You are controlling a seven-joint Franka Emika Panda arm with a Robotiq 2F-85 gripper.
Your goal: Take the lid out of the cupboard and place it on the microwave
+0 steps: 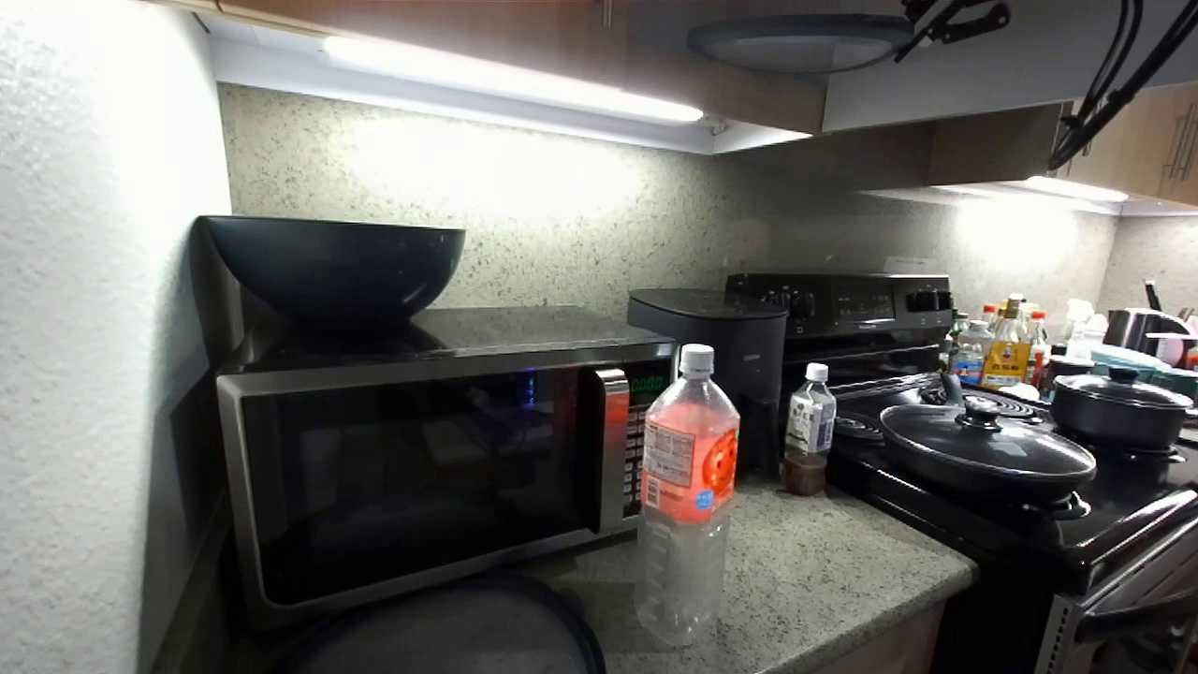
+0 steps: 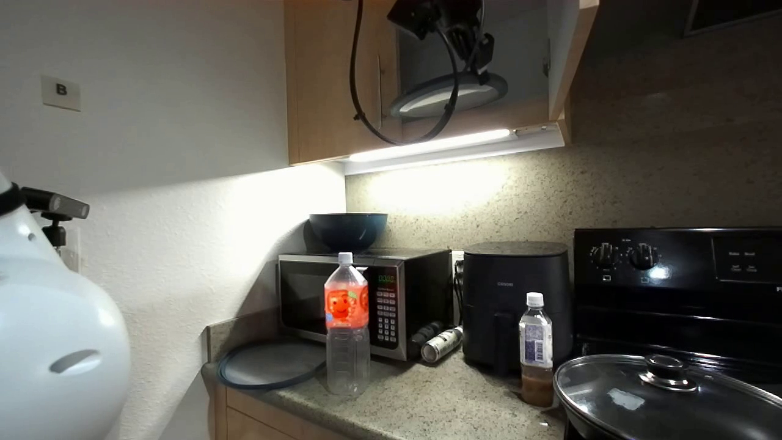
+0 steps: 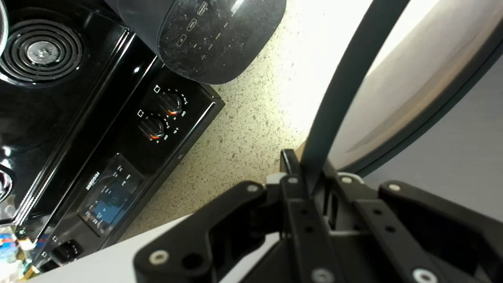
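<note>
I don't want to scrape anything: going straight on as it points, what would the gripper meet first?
Beyond the round lid in its grip, the gripper would probably meet the cupboard's wooden lower edge first, though depth is unclear.

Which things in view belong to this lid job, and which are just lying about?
For the job: gripper, held lid, cupboard, microwave.

Lying about: dark bowl, orange-labelled bottle, smaller bottle, air fryer, second round lid, lidded frying pan.
</note>
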